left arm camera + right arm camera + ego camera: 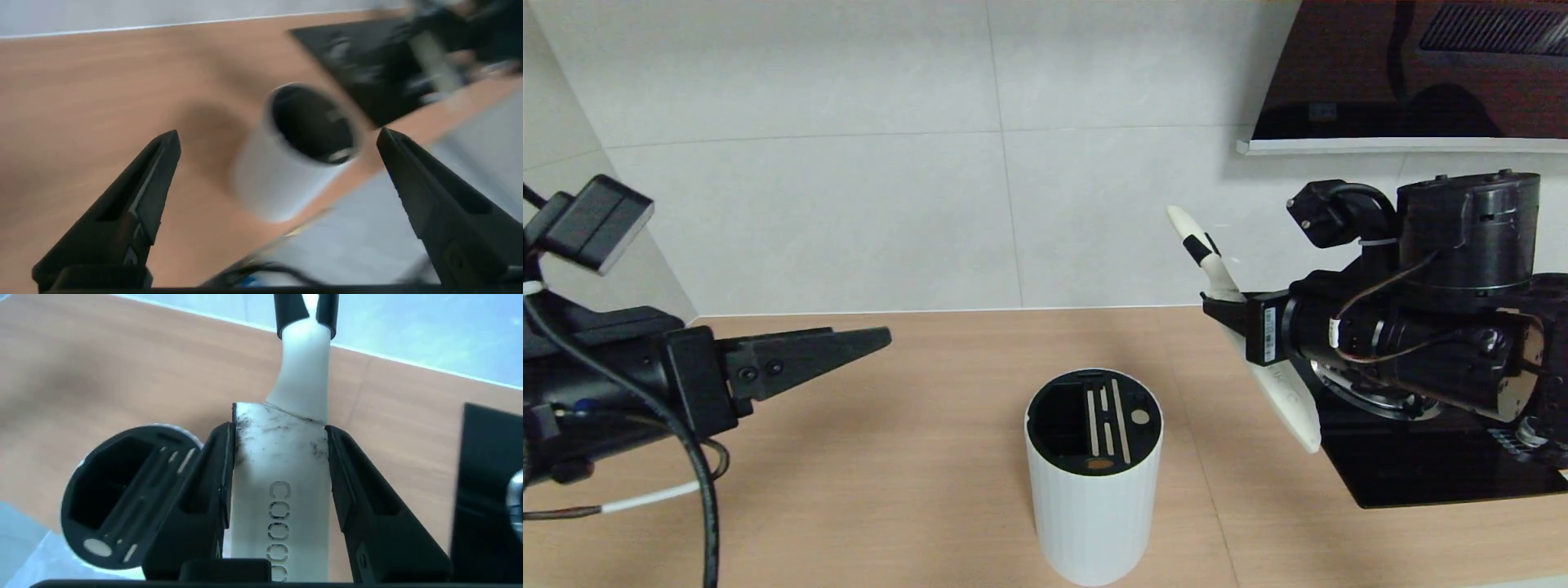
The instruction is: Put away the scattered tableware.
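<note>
1. Wooden counter (915, 408) under the utensil holder (1093, 490), running back behind it to a pale tiled wall (849, 163).
2. Dark range hood (1413, 73) high on that wall, up and to the right of the holder.
3. Black cooktop (1421, 478) flush in the counter, to the holder's right and apart from it.
4. Holder itself: white ribbed cylinder, upright on the counter, with a black top insert, one large open compartment on its left side and narrow slots on its right.
5. Left gripper (278, 140) off to the holder's left, well apart and raised above the counter, jaws spread wide with nothing between them, pointing toward the holder.
6. Right gripper (280, 434) to the holder's right and higher than its rim, jaws clamped on the flat of the white utensil (1286, 396).
7. Utensil held in the air, tilted: slim black-banded handle rising away toward the wall, broad smudged end slanting down toward the holder's side of the cooktop, not touching the holder.
</note>
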